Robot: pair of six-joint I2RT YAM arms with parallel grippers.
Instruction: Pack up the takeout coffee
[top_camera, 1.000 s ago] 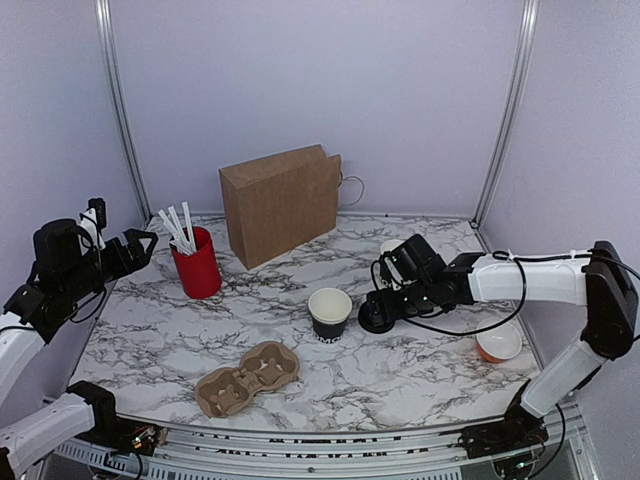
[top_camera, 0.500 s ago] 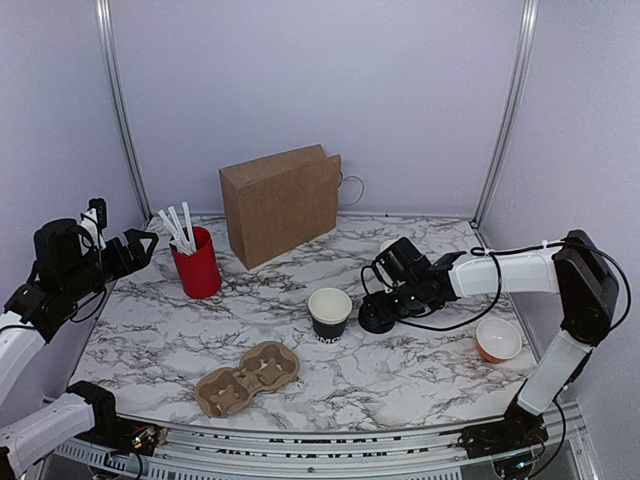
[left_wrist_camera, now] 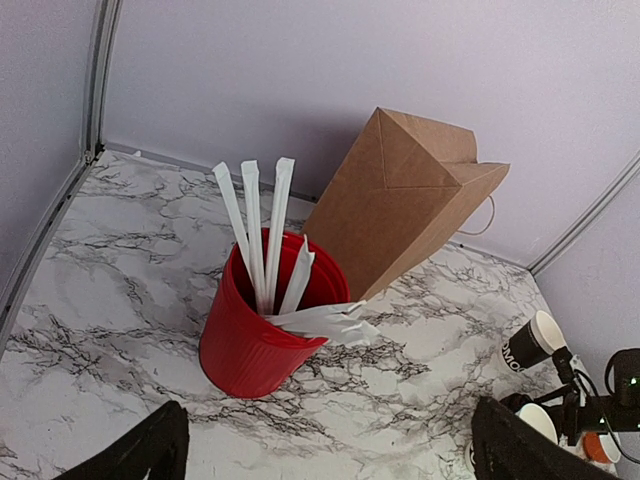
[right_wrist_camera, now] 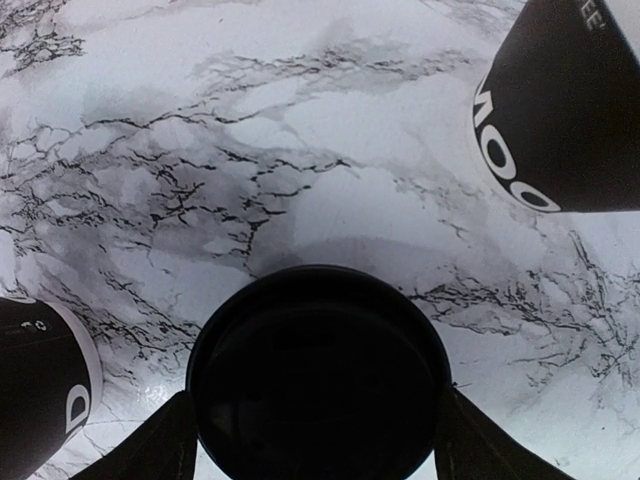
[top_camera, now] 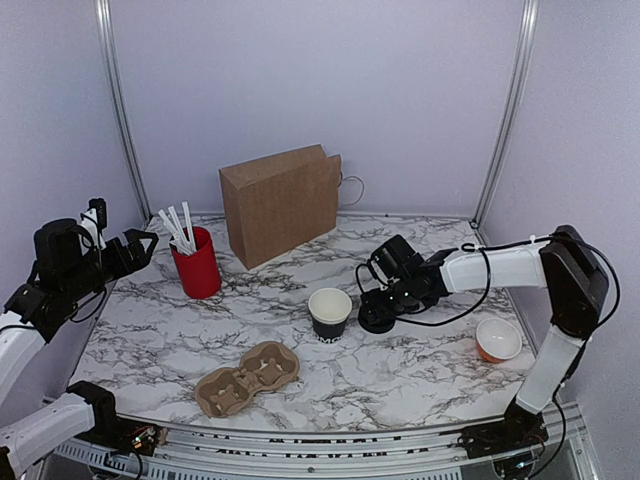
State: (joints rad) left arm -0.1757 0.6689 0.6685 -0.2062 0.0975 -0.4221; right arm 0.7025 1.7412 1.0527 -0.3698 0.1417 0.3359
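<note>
From the top view, the black lid [top_camera: 373, 322] lies flat on the marble table [top_camera: 150, 340], right of centre, just beside the open black cup [top_camera: 330, 312]. My right gripper [top_camera: 380, 305] is down on it, reaching in from the right with its fingers angled towards the table's left. The left gripper [top_camera: 143, 248] hangs at the far left edge, well apart from the lid, with the red cup [top_camera: 198, 265] and the cup carrier [top_camera: 247, 377] between them. The right arm is plainly the nearer one.

Through the left wrist camera, I see that gripper's fingers spread wide at the bottom corners with nothing between them. Ahead of them stand the red cup of white sticks and the leaning paper bag [left_wrist_camera: 410, 200].

The right wrist view matters most. The lid sits dead centre between my fingers [right_wrist_camera: 150, 450], one at each side of its rim, so there is no offset to correct. Being round, it has no long axis to line up with. The jaws stand wide astride it, close at the rim, but I cannot tell whether they press it yet. A printed black cup [right_wrist_camera: 560, 110] stands ahead to the upper right and a second one [right_wrist_camera: 40, 390] at the lower left. Neither touches the lid. My judgement is that the next move is closing on the rim and lifting.
</note>
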